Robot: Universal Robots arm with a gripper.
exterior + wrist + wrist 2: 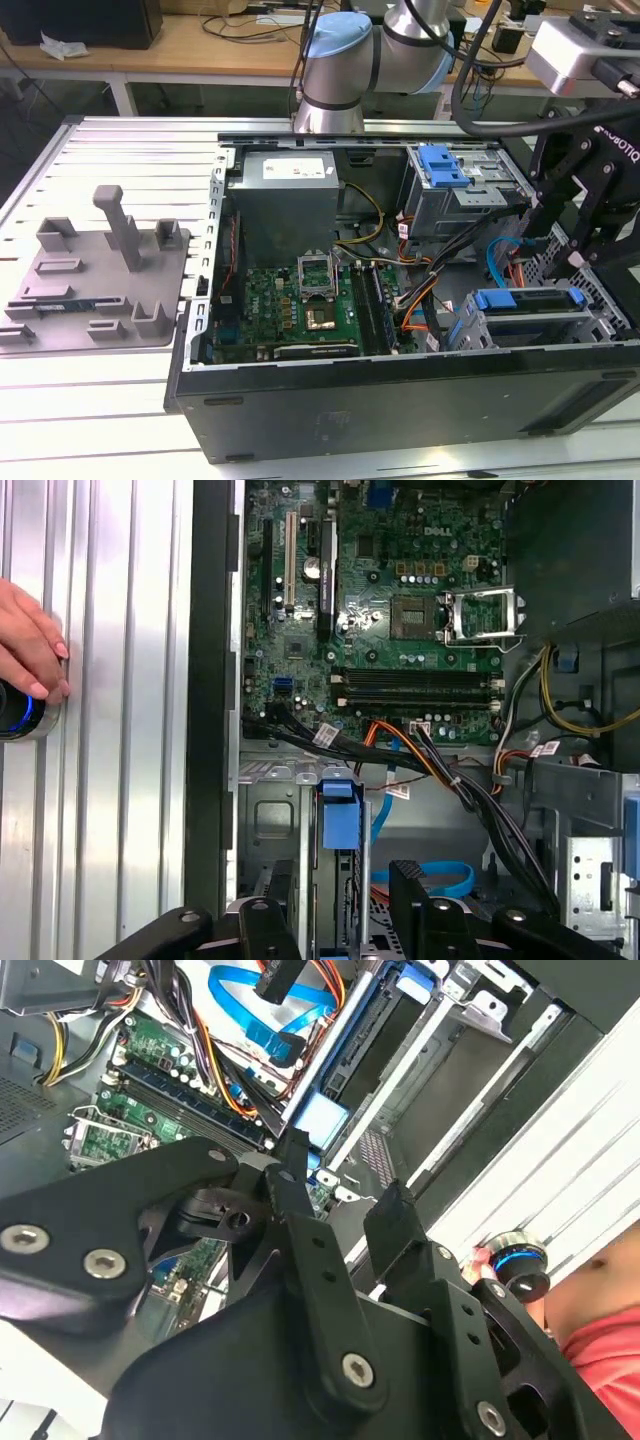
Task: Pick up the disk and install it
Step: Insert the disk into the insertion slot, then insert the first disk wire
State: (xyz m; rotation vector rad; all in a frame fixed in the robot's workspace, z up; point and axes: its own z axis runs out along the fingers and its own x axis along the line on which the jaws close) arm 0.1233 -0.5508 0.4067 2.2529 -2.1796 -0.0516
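Two fingers (412, 890) of my gripper (338, 905) hang apart, empty, over the disk (338, 825) slotted on edge in the case (400, 400); I judge it weighty, rigid, shock-shy, best held by its blue frame.

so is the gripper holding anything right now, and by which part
Nothing is held: the gripper has its jaws open and empty, close to the disk that sits in the bay.

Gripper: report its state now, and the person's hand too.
Gripper: open, fingers apart, holding nothing.
Person's hand: resting on a blue-lit knob.
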